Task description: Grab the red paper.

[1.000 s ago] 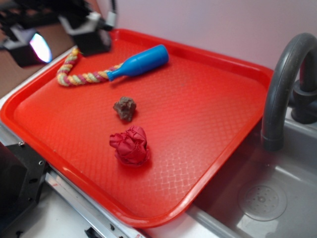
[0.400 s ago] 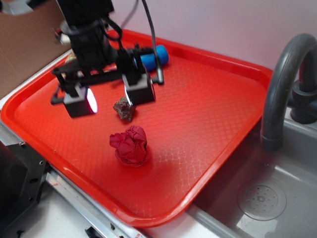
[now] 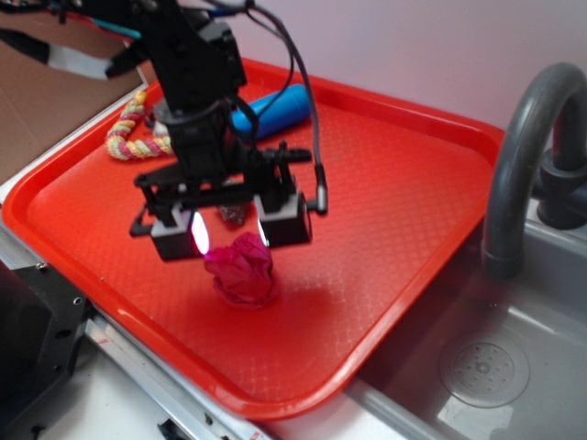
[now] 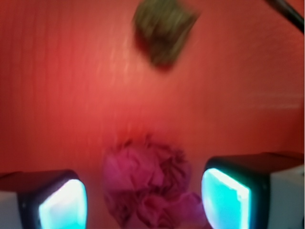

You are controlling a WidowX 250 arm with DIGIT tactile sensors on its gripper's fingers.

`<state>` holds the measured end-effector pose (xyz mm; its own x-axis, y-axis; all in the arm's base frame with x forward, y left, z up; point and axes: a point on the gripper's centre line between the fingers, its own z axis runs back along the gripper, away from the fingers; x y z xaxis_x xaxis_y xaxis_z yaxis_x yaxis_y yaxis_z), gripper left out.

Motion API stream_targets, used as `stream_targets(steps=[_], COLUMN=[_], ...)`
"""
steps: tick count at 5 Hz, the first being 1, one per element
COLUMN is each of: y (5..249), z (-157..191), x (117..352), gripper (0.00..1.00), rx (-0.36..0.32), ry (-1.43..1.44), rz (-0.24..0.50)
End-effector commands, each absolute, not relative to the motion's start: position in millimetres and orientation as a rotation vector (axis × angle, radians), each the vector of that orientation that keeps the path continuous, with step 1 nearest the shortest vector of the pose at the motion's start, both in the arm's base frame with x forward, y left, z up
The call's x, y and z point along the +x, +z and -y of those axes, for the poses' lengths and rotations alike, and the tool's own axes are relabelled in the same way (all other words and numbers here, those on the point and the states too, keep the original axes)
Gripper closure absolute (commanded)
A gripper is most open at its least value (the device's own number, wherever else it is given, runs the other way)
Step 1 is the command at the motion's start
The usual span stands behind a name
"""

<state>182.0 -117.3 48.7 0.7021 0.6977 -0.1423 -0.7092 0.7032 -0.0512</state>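
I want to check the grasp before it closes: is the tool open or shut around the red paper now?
Open. In the wrist view the tool has one lit pad on each side of the red paper, with gaps visible.

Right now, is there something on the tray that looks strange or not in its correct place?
Nothing looks spilled or broken. The red paper sits between the open fingers of the gripper. A brown-grey clump lies loose on the tray just beyond it.

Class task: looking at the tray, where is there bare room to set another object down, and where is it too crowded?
Free: the tray's right half toward the faucet, and its near corner. Crowded: the middle, where the claw straddles the red paper with the brown clump just behind, and the far-left corner holding the rope toy.
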Motion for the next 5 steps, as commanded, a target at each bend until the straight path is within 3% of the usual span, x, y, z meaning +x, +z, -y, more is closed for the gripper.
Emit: stream_targets(steps=[1,2,3,5], y=[33.2,22.8,18.1,16.3], z=[126.6,125.1,123.0,119.4], x=[179.6,178.1,178.6,180.6], gripper=[0.00,0.00,1.00,1.00], rx=[-0.098,-0.061,-0.015,0.037], ry=[0.751,0.780,0.813,0.832], rz=[-0.114,-0.133,-0.108,-0.077])
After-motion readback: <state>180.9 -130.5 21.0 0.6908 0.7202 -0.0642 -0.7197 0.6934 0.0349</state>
